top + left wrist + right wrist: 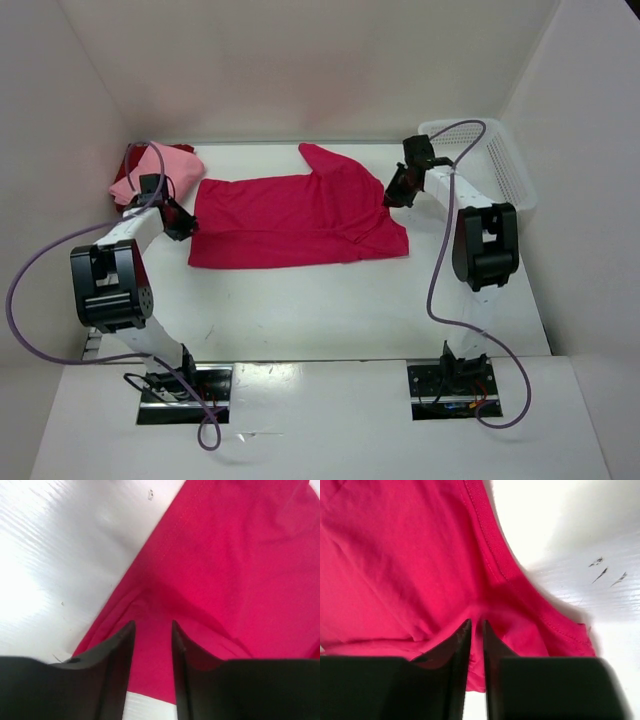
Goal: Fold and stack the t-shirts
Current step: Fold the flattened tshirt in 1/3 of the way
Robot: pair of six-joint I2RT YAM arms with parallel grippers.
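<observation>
Left gripper: jaws narrowly parted over the left edge of the bright magenta-pink cloth t-shirt, which lies spread between both grippers. Right gripper: jaws a thin slit at the shirt's puckered right edge; whether it grips cannot be told. White plastic mesh basket: just beyond the right gripper. Light pink t-shirt and dark red t-shirt: heaped together beyond the left gripper. White desk: bare towards the arm bases, white walls around.

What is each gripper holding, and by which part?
Left gripper: nothing; jaws apart over the magenta t-shirt. Right gripper: unclear; its edge puckers between near-shut jaws.
</observation>
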